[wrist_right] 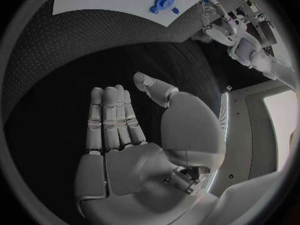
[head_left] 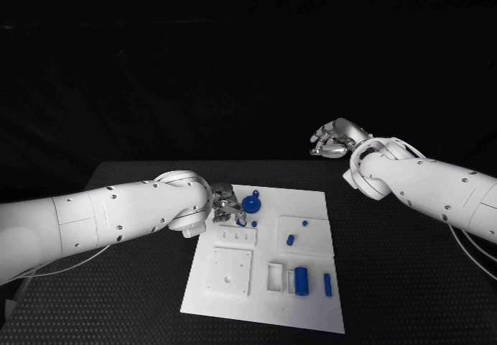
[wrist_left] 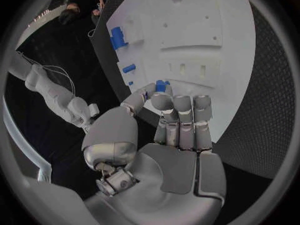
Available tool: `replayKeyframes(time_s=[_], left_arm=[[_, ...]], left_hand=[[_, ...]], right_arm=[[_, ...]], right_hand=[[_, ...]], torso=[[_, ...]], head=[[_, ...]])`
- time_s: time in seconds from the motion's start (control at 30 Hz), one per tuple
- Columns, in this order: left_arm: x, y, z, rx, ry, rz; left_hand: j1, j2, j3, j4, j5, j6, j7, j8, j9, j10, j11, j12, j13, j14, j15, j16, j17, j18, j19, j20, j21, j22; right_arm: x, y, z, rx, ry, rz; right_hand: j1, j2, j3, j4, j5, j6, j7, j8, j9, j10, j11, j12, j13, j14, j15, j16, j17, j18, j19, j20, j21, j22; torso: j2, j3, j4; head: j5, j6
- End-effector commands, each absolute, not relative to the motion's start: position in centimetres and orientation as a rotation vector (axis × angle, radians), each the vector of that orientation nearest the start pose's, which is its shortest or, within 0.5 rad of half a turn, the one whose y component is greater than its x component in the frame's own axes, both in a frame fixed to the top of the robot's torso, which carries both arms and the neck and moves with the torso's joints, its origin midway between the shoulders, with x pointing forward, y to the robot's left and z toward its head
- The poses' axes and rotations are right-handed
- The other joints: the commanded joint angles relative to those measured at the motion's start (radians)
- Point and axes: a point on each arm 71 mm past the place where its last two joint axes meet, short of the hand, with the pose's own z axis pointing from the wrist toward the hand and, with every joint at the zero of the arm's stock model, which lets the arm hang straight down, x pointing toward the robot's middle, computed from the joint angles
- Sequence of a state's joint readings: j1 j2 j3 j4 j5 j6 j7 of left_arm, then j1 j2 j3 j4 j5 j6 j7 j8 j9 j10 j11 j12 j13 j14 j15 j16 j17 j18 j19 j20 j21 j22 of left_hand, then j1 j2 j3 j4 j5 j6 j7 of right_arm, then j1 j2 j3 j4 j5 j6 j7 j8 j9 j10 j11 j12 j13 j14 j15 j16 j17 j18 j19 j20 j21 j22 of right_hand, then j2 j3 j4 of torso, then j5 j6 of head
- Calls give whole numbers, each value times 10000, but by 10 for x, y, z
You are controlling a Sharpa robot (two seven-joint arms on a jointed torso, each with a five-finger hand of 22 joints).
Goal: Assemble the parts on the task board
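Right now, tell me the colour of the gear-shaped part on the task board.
Blue; the gear-shaped part shows best in the head view.

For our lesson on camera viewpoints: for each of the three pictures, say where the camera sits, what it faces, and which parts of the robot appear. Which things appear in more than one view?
Head view: on the robot's head, looking down at the task board; both white arms, left hand, right hand.
Left wrist view: behind the left hand, facing the board.
Right wrist view: behind the right hand, facing the black backdrop.
Shared: the blue gear-like part in head and right wrist views.
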State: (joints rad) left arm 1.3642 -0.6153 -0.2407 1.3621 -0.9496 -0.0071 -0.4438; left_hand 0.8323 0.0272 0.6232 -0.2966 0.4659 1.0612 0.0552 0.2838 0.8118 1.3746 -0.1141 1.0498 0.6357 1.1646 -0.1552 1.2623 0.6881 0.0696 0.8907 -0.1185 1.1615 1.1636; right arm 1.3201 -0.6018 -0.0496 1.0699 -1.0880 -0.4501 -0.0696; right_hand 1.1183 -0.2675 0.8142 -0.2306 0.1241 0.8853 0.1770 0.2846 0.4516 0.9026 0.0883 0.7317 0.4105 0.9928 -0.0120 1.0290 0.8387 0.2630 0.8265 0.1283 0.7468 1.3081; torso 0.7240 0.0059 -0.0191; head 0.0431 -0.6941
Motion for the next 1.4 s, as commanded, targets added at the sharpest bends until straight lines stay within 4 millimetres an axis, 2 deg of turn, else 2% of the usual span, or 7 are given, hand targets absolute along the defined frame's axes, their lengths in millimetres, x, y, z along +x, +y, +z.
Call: replayKeyframes(time_s=[0.03,0.37,0.53,0.8,1.4], left_arm=[[510,149,-215,-1276,22299,-4561],[511,146,-219,-907,22630,-4316],[510,146,-222,-736,22761,-4186],[511,148,-227,-825,22877,-4019],[511,153,-235,-934,23207,-3841]], left_hand=[[8,90,101,55,83,1764,-707,778,153,17,-102,82,32,95,11,51,21,53,89,-1273,74,-17],[-88,69,169,74,186,1988,-769,961,404,165,-141,287,222,241,22,216,93,70,266,-1242,78,-8],[-97,78,204,69,375,2040,-800,1023,489,169,-170,368,301,277,13,279,120,89,316,-1243,113,29],[-150,122,227,58,670,2138,-853,1153,634,181,-216,520,437,348,-12,398,165,122,392,-1250,201,120],[-307,296,222,71,836,2287,-912,1338,795,191,-253,642,526,387,-4,504,200,136,405,-1237,266,214]], right_arm=[[584,-219,-140,2757,14993,6369],[584,-217,-141,2733,15044,6398],[585,-217,-141,2720,15080,6402],[585,-217,-142,2704,15116,6408],[585,-215,-143,2674,15183,6429]], right_hand=[[37,113,-29,-34,75,-82,3,50,-19,88,17,-91,-154,-49,10,-49,-113,-106,-46,20,-56,136],[97,132,-81,-76,511,-131,17,91,-58,193,33,-208,-500,-92,27,15,-377,-73,-65,95,-183,166],[106,140,-94,-88,675,-139,19,104,-70,210,36,-214,-578,-111,32,47,-440,-62,-66,113,-208,177],[113,140,-112,-109,806,-150,21,115,-84,215,42,-218,-653,-144,39,76,-503,-56,-84,132,-236,188],[96,159,-149,-121,1108,-170,28,136,-114,218,53,-208,-785,-199,52,148,-618,-43,-108,166,-271,202]], torso=[[6,-4,-3],[17,0,-12],[25,5,-9],[20,7,-5],[16,9,-3]], head=[[23,-32],[50,-90],[58,-141],[73,-188],[144,-275]])
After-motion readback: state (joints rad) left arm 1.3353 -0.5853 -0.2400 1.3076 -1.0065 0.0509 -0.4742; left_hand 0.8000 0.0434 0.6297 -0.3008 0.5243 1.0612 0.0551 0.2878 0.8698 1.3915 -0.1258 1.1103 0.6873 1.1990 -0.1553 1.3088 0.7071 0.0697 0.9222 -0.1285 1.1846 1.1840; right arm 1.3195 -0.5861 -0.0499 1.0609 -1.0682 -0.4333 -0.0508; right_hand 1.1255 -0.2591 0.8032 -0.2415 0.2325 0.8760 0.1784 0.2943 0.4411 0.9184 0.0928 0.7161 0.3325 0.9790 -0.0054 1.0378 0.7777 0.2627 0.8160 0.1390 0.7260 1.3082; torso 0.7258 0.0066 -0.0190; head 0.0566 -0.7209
